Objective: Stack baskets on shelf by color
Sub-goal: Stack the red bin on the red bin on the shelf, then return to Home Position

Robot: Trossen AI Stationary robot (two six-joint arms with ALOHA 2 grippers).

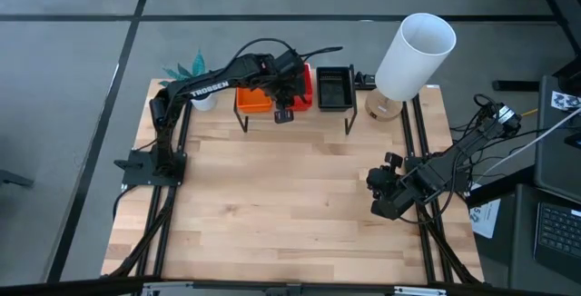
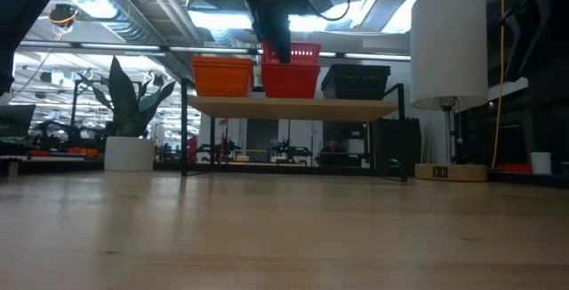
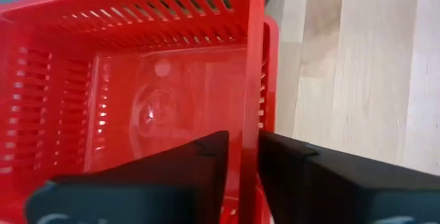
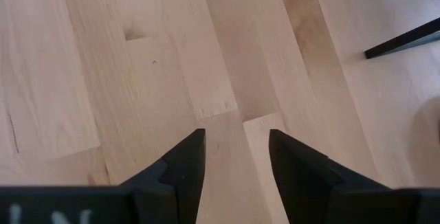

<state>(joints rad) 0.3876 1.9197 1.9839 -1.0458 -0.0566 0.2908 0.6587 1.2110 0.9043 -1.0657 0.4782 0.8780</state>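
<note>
Red plastic mesh basket (image 3: pixel 137 93) has its wall pinched between the left jaws (image 3: pixel 240 169), atop the red stack mid-shelf (image 2: pixel 293 108); only the wrist view shows this grip. Right jaws (image 4: pixel 237 162) hover parted, empty, over the counter (image 4: pixel 103 80). "TROSSEN" marks the left arm (image 1: pixel 211 87).

Three stacks of slotted plastic mesh baskets sit on the pale light-wood shelf (image 2: pixel 293 108) with thin black metal legs: bright orange baskets (image 2: pixel 222 76), red baskets (image 2: pixel 291 74) and black baskets (image 2: pixel 356 81). The light wooden tabletop (image 1: pixel 290 205) shows a pattern of blond planks. The matte black left gripper (image 3: pixel 240 162) contrasts with the red wall. A white cylindrical lampshade (image 1: pixel 416 55) tops a tan base.
</note>
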